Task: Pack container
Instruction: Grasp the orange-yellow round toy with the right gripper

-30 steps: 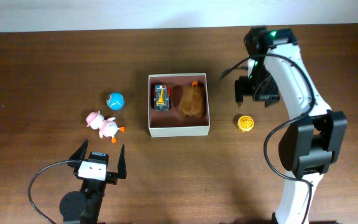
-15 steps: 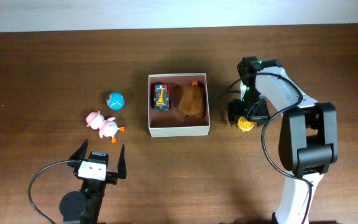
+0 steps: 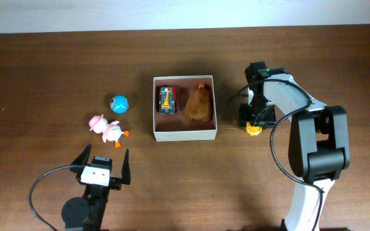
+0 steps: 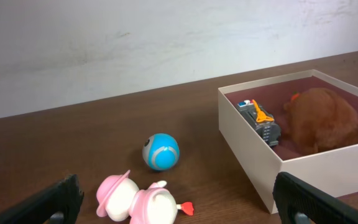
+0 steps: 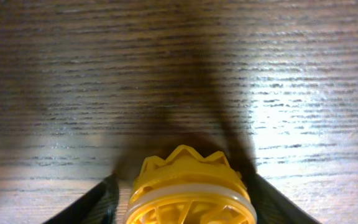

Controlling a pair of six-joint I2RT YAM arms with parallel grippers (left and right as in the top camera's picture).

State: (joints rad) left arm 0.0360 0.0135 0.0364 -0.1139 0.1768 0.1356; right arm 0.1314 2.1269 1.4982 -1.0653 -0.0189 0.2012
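Note:
The container [image 3: 185, 133] is a square white-walled box with a pink-brown inside, at the table's middle; it also shows in the left wrist view [image 4: 253, 155]. It holds a small toy car [image 3: 166, 99] and a brown plush [image 3: 198, 104]. My right gripper [image 3: 255, 122] is down on a yellow crown-shaped toy [image 3: 254, 129] to the right of the box. In the right wrist view its fingers press both sides of the toy [image 5: 188, 186], which rests on the table. My left gripper [image 3: 101, 165] is open and empty near the front edge.
A blue ball [image 3: 119, 102] and a pink-and-white duck toy [image 3: 108, 129] lie left of the box. Both show in the left wrist view, the ball [image 4: 161, 151] behind the duck [image 4: 138, 199]. A white wall runs along the table's far edge.
My right gripper came down from the back right onto the yellow toy and now sits low around it. The left arm and the other toys have not moved.

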